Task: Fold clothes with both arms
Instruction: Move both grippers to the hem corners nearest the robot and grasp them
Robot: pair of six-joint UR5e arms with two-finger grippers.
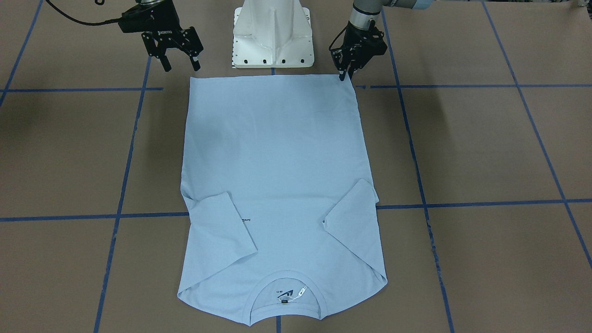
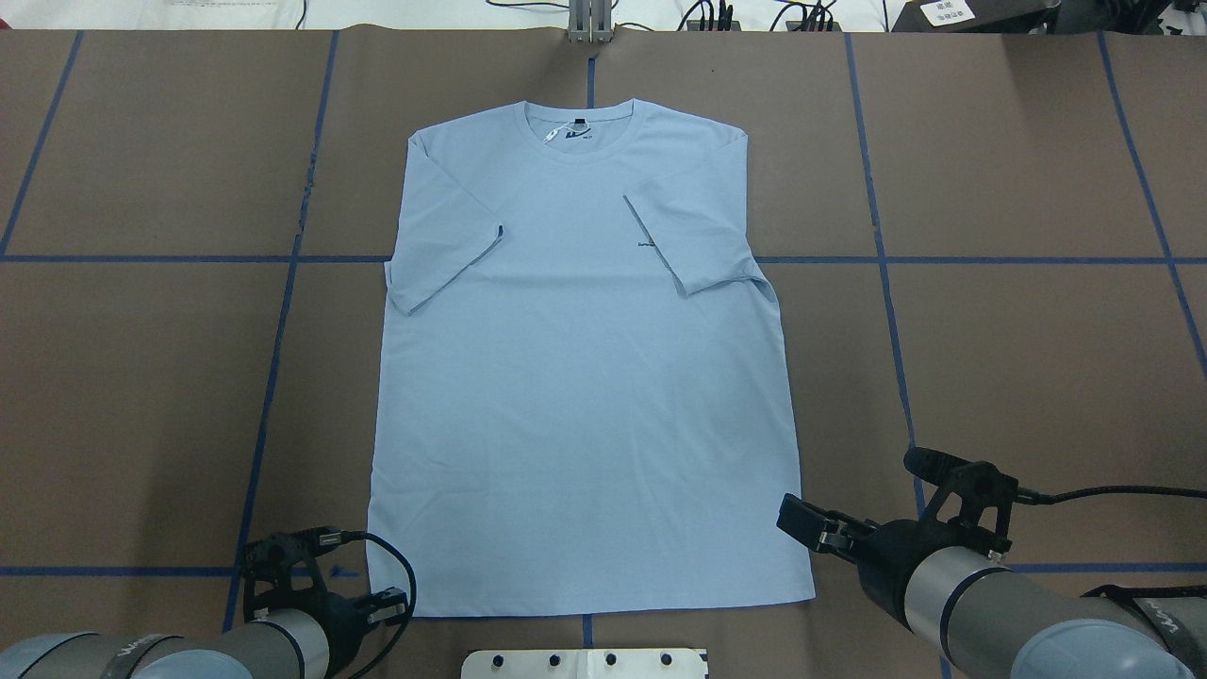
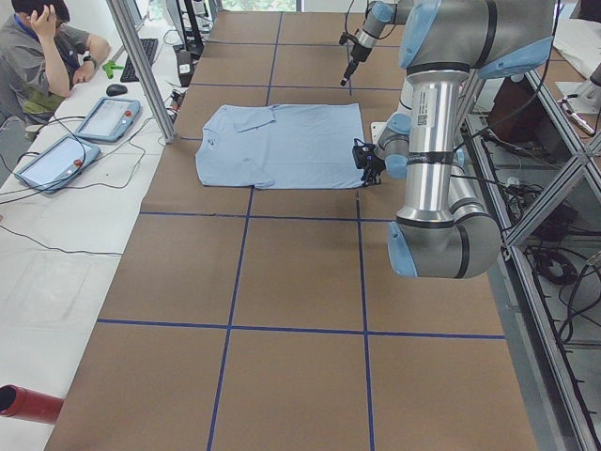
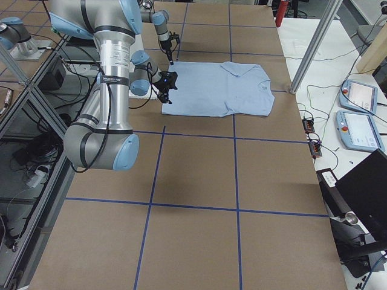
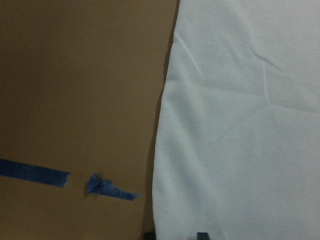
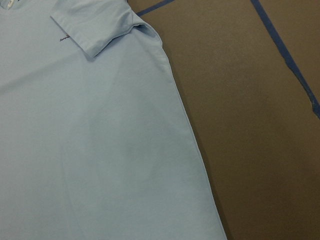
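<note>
Chest print (image 2: pixel 647 245) right beside folded sleeve (image 2: pixel 696 231)

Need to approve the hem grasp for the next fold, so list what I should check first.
1. T-shirt flat, both sleeves folded in: ok.
2. Left gripper open: not ok, jaws already closing.
3. Left gripper at its hem corner: ok.
4. Right gripper open: ok, jaws spread wide.
5. Right gripper at its hem corner: not ok, it hangs just off the hem.
6. Left gripper touching the cloth: ok.
</note>
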